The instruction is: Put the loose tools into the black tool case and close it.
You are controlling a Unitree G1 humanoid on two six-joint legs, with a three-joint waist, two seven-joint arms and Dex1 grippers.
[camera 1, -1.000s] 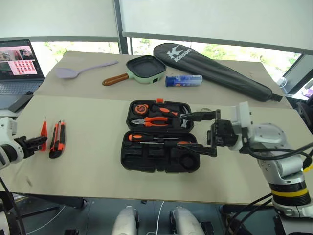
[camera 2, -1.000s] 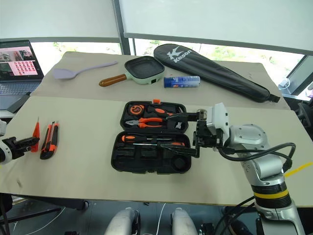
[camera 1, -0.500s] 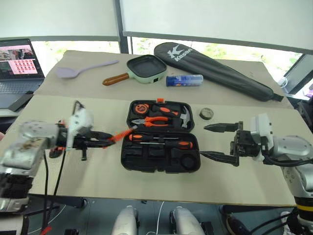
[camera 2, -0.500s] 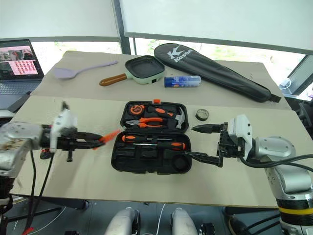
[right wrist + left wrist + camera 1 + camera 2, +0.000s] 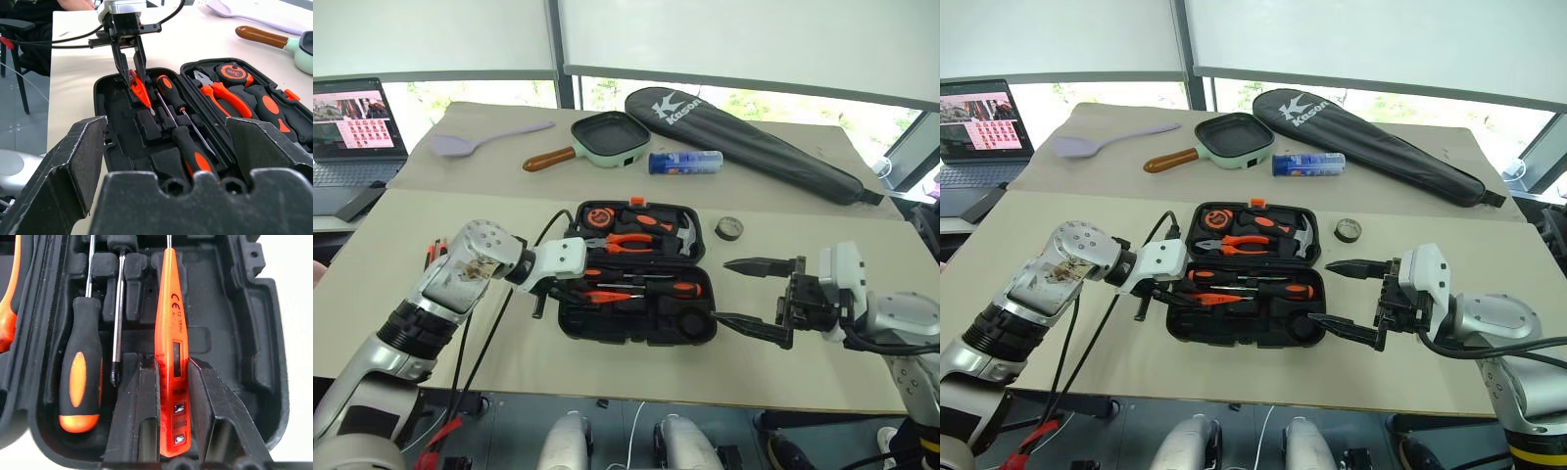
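Note:
The black tool case [image 5: 570,328] lies open at the table's middle. Two orange-and-black screwdrivers [image 5: 651,287] rest in its near half. My left gripper [image 5: 172,363] is shut on the small orange pen-like screwdriver [image 5: 172,333] and holds it low over that near half, beside the screwdrivers [image 5: 80,377]. My right gripper [image 5: 722,290] stands open just right of the case, holding nothing. The small black tape roll [image 5: 728,228] sits on the table beyond it. A sliver of the utility knife [image 5: 433,252] shows behind my left arm.
The case's far half holds pliers, a tape measure and a hammer. At the back lie a lilac spatula [image 5: 484,139], a green pan [image 5: 607,137], a blue can [image 5: 683,162] and a long black racket bag [image 5: 754,142]. A laptop [image 5: 352,122] stands far left.
My left arm swung right from the table's left side, carrying the pen-like screwdriver to the case, and its wrist rolled. My right gripper drew back to the right, still open, uncovering the tape roll.

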